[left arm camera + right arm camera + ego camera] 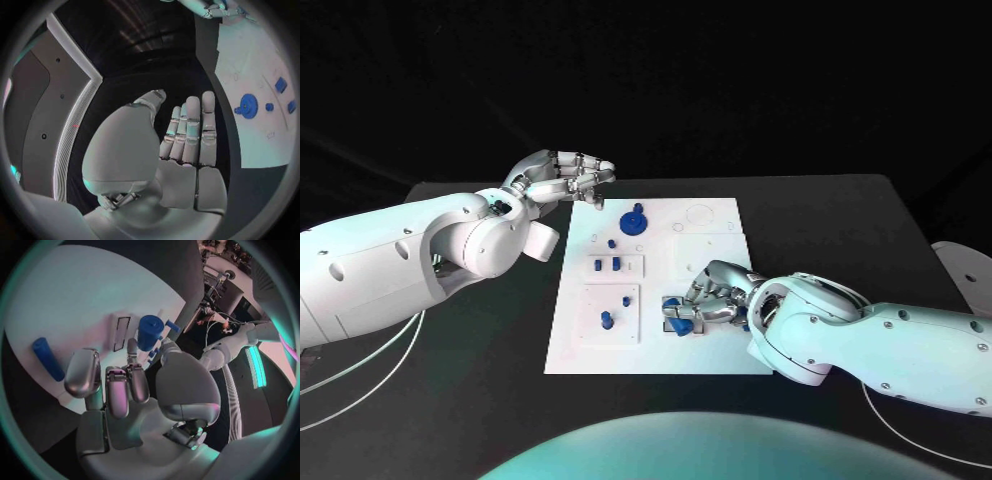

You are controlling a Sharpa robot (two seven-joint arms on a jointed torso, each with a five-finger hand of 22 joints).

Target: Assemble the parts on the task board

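Blue parts [612,319] on task board [711,355]

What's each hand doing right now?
Left hand: open, holding nothing, off the task board.
Right hand: holding a blue cylindrical part over the board.

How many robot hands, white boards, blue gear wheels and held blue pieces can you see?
Hands: 2, left hand and right hand
White board: 1
Blue gear wheel: 1
Blue piece held in the right hand: 1
Total: 5
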